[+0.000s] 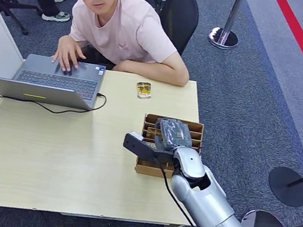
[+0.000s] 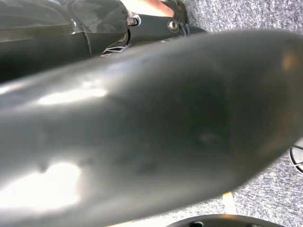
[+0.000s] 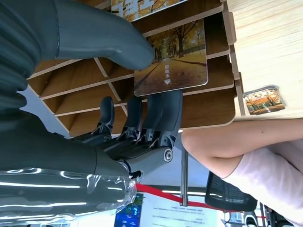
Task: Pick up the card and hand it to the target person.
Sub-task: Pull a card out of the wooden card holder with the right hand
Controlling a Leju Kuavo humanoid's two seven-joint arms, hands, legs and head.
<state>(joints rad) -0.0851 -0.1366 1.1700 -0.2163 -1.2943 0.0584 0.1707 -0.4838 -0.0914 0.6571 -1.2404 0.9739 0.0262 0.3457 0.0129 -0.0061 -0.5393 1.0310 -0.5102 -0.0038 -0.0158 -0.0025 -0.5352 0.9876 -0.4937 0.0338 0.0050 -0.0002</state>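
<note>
The right hand point(image 1: 172, 133) reaches over a brown slotted rack point(image 1: 198, 127) of thin wood or card near the right end of a pale wood-grain table point(image 1: 69, 152); the arm behind it is smooth silver metal, the hand matte grey with a ribbed cover. In the right wrist view the thick grey thumb point(image 3: 107, 45) lies on the printed face of a card point(image 3: 171, 59) and the darker fingers point(image 3: 162, 118) sit behind it, so the hand pinches the card while it stands in a slot of the rack point(image 3: 200, 109); the card is a flat, glossy rectangle with rounded corners, printed with an autumn avenue of trees and a small white arrow; its long axis runs along the slot, and one end sticks out past the thumb. A second card point(image 1: 144, 89) lies flat on the table between the rack and the forearm of a person point(image 1: 124, 27) in a soft pink shirt; a grey metal laptop point(image 1: 54, 80) with a black cable sits at the left. The left hand's state I cannot tell.
</note>
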